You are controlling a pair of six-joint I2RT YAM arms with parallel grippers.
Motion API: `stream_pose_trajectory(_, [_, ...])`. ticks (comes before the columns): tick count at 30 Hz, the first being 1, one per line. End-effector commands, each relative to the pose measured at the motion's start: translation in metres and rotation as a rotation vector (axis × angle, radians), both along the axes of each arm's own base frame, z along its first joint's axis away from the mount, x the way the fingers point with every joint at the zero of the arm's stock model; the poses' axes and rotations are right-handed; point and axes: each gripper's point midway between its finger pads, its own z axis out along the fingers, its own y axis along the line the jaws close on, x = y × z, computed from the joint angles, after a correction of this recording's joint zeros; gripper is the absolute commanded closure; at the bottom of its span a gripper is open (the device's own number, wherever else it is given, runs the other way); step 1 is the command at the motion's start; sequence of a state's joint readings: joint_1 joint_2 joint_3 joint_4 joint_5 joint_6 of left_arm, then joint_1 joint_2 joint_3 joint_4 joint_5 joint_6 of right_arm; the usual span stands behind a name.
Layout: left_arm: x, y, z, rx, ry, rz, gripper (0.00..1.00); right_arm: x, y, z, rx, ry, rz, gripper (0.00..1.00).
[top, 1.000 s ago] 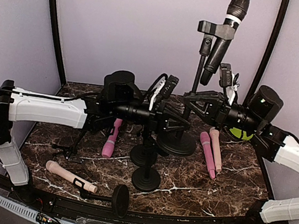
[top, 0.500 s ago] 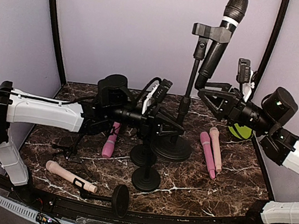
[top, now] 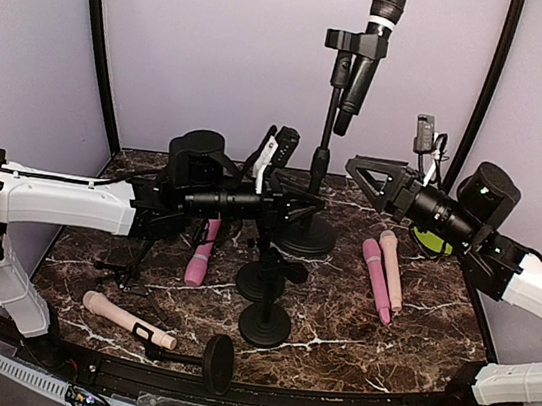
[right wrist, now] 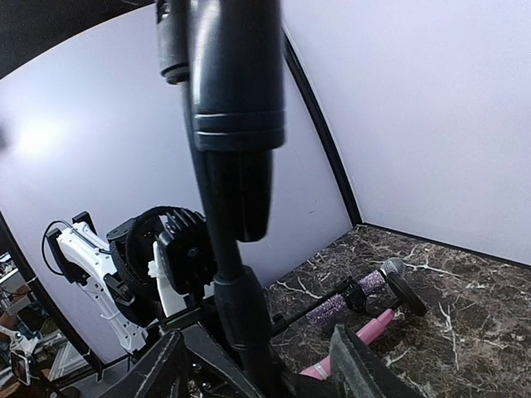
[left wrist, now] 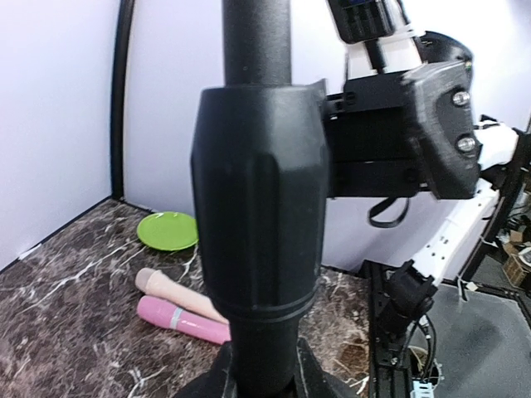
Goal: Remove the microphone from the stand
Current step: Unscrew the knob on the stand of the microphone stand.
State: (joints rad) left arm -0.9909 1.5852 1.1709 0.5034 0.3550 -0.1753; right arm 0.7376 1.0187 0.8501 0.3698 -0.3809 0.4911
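Left claw (top: 304, 204) seemingly clamps the stand (top: 314, 241), microphone (top: 365, 60) clipped on top.

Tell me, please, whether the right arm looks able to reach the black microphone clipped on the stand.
Probably yes: the right gripper, jaws open, hangs beside the stand, lower than the microphone, with nothing between them; the left gripper grips the stand.

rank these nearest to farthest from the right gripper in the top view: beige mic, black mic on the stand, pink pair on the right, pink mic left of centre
From the right gripper:
1. black mic, clipped in the stand, up-left
2. pink pair, right side
3. pink mic, left of centre
4. beige mic, front left
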Motion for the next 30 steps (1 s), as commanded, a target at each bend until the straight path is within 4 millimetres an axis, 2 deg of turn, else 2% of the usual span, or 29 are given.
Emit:
stream_pose_trajectory(1, [0.017,0.015,0.044,-0.06,-0.084,0.134,1.0,0.001,0.005,0.007,0.05,0.01,-0.03,0.45])
stream_pose_trajectory(5, [0.018,0.015,0.042,-0.055,-0.083,0.141,1.0,0.007,0.014,0.002,0.037,0.036,-0.032,0.53])
stream_pose_trajectory(9, [0.018,0.015,0.041,-0.052,-0.084,0.137,1.0,0.014,0.022,-0.005,0.012,0.065,-0.043,0.55])
stream_pose_trajectory(14, [0.017,0.013,0.041,-0.051,-0.086,0.13,1.0,0.013,0.03,-0.007,-0.01,0.061,-0.023,0.57])
stream_pose_trajectory(30, [0.012,0.007,0.039,-0.045,-0.087,0.082,1.0,0.018,0.04,-0.011,-0.053,0.053,-0.025,0.68])
